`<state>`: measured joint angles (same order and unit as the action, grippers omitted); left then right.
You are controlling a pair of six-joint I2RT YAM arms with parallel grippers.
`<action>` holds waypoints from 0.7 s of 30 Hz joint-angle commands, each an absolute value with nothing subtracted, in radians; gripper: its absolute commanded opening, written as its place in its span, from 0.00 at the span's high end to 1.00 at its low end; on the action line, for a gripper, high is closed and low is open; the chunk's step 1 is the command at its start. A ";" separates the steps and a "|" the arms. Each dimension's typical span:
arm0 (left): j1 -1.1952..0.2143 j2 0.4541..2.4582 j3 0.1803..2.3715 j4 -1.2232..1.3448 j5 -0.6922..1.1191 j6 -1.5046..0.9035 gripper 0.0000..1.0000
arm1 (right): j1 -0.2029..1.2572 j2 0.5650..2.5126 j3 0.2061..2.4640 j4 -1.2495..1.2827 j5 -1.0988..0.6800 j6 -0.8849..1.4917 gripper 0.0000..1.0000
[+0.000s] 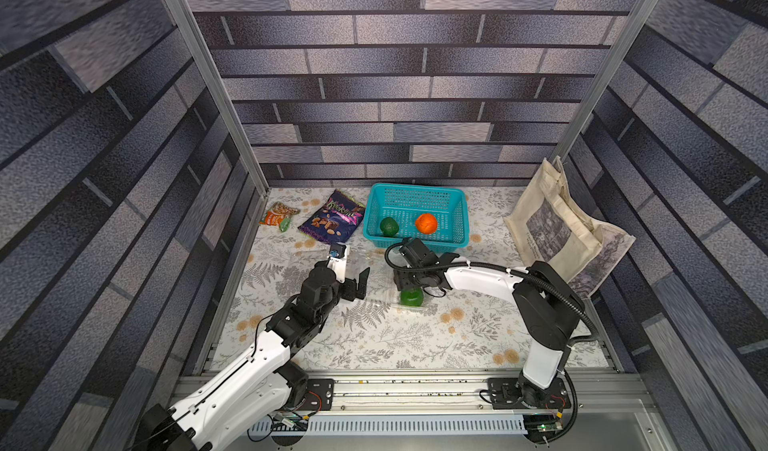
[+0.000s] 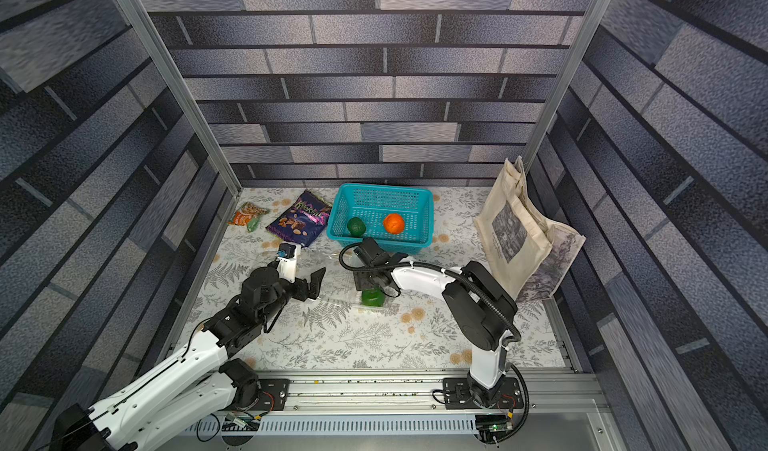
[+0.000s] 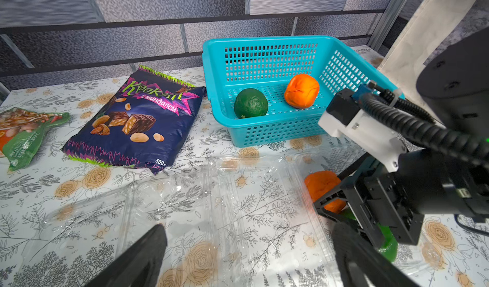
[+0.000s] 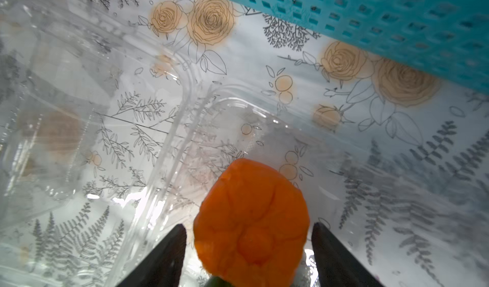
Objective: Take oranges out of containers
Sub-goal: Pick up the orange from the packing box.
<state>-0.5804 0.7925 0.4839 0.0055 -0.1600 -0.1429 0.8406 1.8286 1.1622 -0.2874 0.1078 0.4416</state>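
Two oranges lie in a clear clamshell container [image 4: 225, 129] at mid-table: a bright orange one [image 4: 251, 219] and a bright green one [image 1: 411, 297] right beside it. My right gripper [image 4: 248, 226] points down at them, open, its fingers flanking the orange fruit with a narrow gap on each side. In the left wrist view the same orange [image 3: 321, 185] and green fruit [image 3: 387, 242] show under that gripper. My left gripper [image 3: 250, 232] hangs open over a second, empty clear container [image 3: 211, 206]. Another orange fruit [image 1: 426, 223] and green fruit [image 1: 389, 226] rest in the teal basket [image 1: 415, 187].
Left of the basket, near the back wall, lie a dark blue snack bag [image 1: 332, 220] and a smaller orange-green packet [image 1: 280, 216]. A beige tote bag [image 1: 561, 228] leans on the right wall. The right arm's black cable loops over the table in front of the basket.
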 commanded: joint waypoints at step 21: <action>-0.570 0.781 0.459 -0.010 -0.138 -0.175 0.00 | 0.851 1.565 1.159 -0.340 0.180 0.389 0.64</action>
<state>-0.5777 0.7887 0.4717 -0.0090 -0.1528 -0.1516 0.8406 1.6150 1.1416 -0.2966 0.1463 0.4160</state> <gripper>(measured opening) 0.999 0.480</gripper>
